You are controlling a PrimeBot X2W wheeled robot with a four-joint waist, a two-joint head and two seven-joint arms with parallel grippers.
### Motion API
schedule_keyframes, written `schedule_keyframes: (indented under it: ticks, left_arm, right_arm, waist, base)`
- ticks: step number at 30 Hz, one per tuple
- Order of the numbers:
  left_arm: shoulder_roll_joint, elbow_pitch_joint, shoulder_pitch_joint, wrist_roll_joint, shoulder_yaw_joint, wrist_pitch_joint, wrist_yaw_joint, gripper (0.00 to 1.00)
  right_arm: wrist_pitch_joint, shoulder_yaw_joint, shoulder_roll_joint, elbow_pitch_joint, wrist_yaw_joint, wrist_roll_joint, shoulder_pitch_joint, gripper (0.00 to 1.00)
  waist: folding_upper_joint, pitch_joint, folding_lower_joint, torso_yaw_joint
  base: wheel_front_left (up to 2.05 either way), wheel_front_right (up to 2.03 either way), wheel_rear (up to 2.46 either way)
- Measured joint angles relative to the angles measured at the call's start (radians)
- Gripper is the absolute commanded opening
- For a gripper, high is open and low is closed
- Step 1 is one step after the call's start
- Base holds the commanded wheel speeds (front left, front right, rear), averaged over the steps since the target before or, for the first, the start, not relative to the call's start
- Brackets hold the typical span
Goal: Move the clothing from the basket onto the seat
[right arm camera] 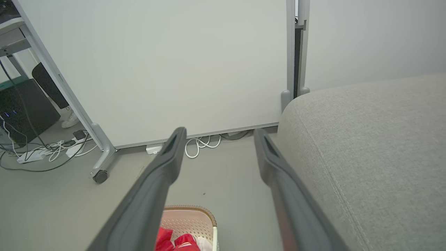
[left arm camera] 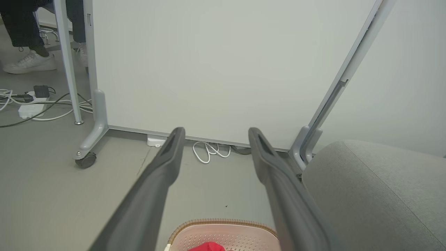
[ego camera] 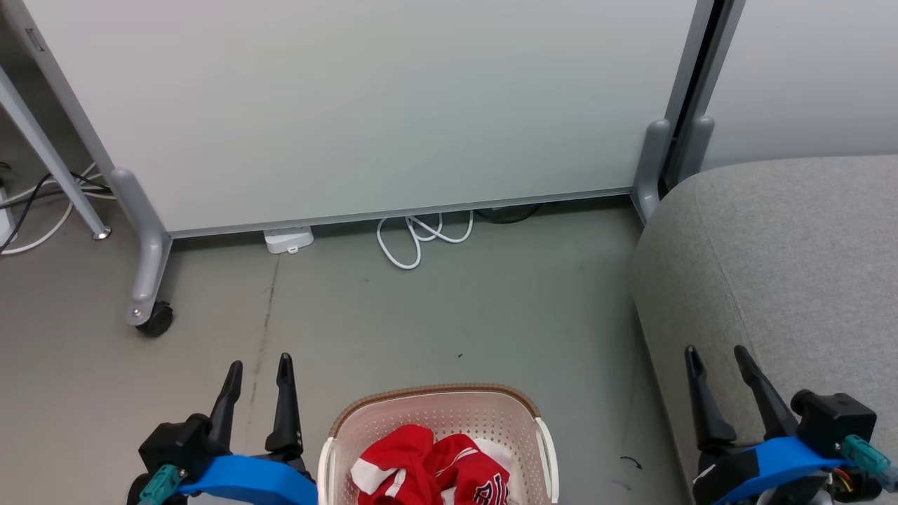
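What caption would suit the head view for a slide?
Open left claw and right claw flank a basket of red clothing; grey seat at right.

You are seeing the clothing [ego camera: 414, 456] showing bright red with white panels and dark lettering. The basket [ego camera: 456, 415] is showing cream-white, perforated, under a brown woven-look rim. At 3 o'clock the seat [ego camera: 786, 266] is reading light grey. At 12 o'clock the cable [ego camera: 410, 265] is reading white on the dull grey floor [ego camera: 491, 315].

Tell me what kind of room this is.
Likely an office or lab corner set up like a home: wheeled partition panel, loose cables on the floor, grey sofa, laundry basket.
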Motion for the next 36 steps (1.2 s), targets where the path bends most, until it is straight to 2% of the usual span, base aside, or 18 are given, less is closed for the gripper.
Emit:
schedule_keyframes:
  ticks: [30,36]
  left_arm:
    - [-0.002,0.017,0.004,0.175,-0.025,-0.057,-0.002,1.00]
    - [-0.001,0.020,0.004,0.179,-0.025,-0.057,-0.002,1.00]
  right_arm:
    - [-0.028,0.000,-0.002,-0.023,0.000,-0.218,0.014,1.00]
    - [-0.031,0.000,-0.002,-0.024,0.000,-0.221,0.014,1.00]
  waist:
    - [0.0000,0.008,0.0000,-0.005]
    - [0.0000,0.010,0.0000,0.001]
  base:
    - [0.00,0.00,0.00]
    - [0.00,0.00,0.00]
